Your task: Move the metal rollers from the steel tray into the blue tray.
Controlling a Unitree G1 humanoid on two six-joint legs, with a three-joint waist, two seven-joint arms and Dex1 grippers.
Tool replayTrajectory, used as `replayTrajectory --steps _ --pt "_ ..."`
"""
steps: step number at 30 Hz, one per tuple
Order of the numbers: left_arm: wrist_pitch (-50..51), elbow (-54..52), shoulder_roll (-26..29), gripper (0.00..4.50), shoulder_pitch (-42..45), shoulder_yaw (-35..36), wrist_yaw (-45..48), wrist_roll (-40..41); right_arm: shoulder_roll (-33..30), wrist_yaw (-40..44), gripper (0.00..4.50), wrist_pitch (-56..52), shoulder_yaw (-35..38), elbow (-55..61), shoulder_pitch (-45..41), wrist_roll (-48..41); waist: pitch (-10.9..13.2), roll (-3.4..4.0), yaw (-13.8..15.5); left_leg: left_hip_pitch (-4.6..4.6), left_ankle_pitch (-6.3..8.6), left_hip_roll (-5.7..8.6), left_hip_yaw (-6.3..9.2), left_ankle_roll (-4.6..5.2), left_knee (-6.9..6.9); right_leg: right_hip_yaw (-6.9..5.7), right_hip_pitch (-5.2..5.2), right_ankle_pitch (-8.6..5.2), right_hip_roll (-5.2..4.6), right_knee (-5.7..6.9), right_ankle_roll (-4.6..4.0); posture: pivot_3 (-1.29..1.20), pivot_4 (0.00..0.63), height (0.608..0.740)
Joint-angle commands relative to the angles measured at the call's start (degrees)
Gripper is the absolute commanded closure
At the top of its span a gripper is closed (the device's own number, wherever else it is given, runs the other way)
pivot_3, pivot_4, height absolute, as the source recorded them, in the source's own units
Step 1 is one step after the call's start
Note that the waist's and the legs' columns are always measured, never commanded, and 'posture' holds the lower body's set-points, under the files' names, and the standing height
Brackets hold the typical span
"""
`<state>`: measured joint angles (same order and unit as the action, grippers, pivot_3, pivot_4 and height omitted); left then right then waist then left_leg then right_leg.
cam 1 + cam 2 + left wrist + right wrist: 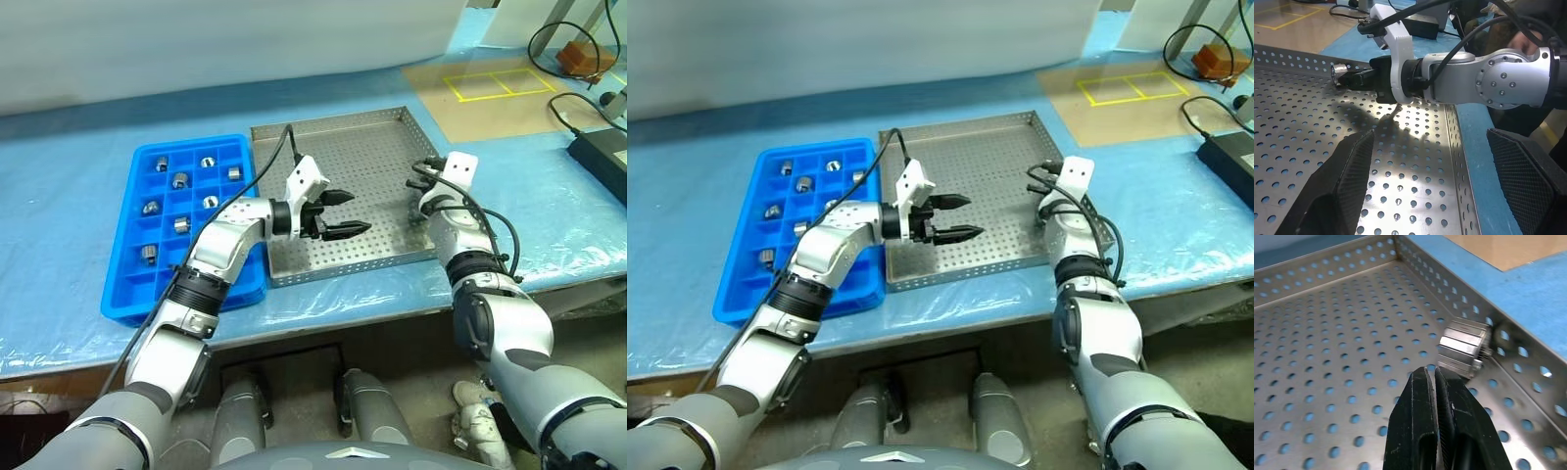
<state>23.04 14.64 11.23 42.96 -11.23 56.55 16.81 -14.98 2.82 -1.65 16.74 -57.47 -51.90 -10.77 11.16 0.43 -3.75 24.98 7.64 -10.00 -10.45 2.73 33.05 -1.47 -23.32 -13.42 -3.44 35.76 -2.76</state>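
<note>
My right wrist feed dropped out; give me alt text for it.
The right gripper is shut with nothing between its fingers, just short of a metal roller lying against the side wall of the perforated steel tray.

The big square shiny grey metal tray (372,166) has little round holes all over. The bright blue plastic tray (132,284) has square boxes holding small silver metal rollers (180,180). Black fingers (1420,431) look dark

The blue tray (129,257) lies on the desk (59,186), touching the left side of the steel tray (377,137); rollers (181,180) sit in its compartments.
</note>
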Motion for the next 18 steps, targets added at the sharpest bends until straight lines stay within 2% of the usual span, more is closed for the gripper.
replayTrajectory --steps 1,3,7,13,18 --pt "-0.58 -1.52 0.25 0.63 0.75 1.60 -0.24 1.04 0.87 0.43 3.95 -3.21 -0.39 15.54 6.83 -1.45 0.00 0.00 0.33 0.00 0.00 -0.01 0.00 0.00 -0.03 -0.01 0.01 0.00 0.00 -0.02 0.00 -0.38 0.150 0.740" --pt "-0.72 -1.19 0.28 0.63 0.77 1.68 -0.23 1.05 0.87 -0.31 3.48 -5.73 0.09 20.30 9.58 -2.00 0.00 0.00 0.73 0.01 0.00 0.00 0.00 0.01 -0.05 -0.02 0.01 0.00 -0.01 -0.05 0.00 -0.38 0.150 0.740" --pt "-0.88 -0.87 0.27 0.63 0.68 1.65 0.05 1.01 0.00 -2.04 2.08 -12.00 0.53 26.79 12.00 -2.17 0.00 0.01 0.80 -0.02 0.03 0.07 -0.04 -0.01 -0.02 0.04 0.02 0.00 -0.05 -0.04 0.00 -0.40 0.150 0.740" --pt "-1.25 0.13 -0.18 0.63 1.57 1.27 0.78 0.78 -0.07 -2.98 2.08 -14.22 0.39 31.18 13.74 -1.66 0.00 0.00 0.61 -0.08 0.09 0.04 -0.05 -0.15 -0.06 0.05 0.03 0.00 -0.03 -0.04 0.01 -0.41 0.150 0.740" --pt "0.43 -1.93 0.48 0.63 0.23 1.61 -0.04 1.02 2.61 -3.34 2.08 -14.75 -1.24 32.20 14.47 -1.52 0.01 0.01 0.25 -0.05 0.08 0.04 -0.05 -0.13 -0.11 0.05 0.00 0.00 -0.03 -0.09 0.02 -0.39 0.150 0.740"
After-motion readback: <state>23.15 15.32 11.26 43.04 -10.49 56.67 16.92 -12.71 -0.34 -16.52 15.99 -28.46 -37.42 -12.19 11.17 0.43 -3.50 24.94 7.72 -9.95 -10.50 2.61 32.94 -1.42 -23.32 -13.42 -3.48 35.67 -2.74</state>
